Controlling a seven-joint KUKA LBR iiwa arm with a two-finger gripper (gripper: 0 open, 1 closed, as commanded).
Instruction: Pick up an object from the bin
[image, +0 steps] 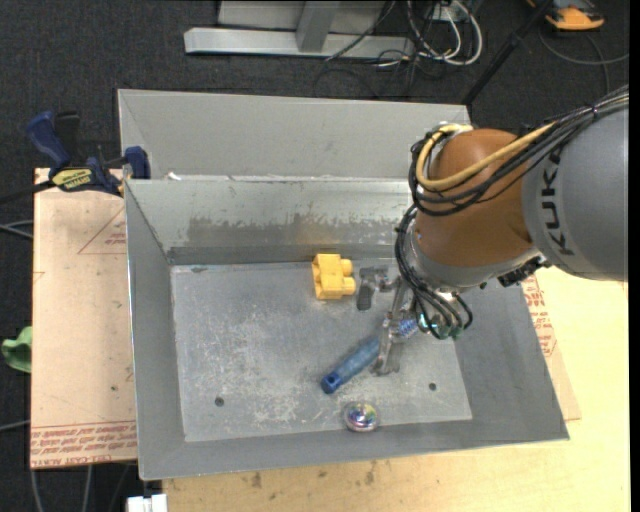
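My gripper (388, 350) hangs under the arm's orange cover, low in the right half of the bin. It is right at the upper right end of a blue, stick-shaped thing (350, 368) that lies slanted on the bin floor. Whether it touches that end I cannot make out. A yellow block (332, 275) rests near the back wall, up and left of the gripper. A small shiny round thing (361, 417) lies close to the front edge, below the blue stick.
The arm with its orange cover and cables hides the bin's right back corner. The left half of the bin floor is bare metal.
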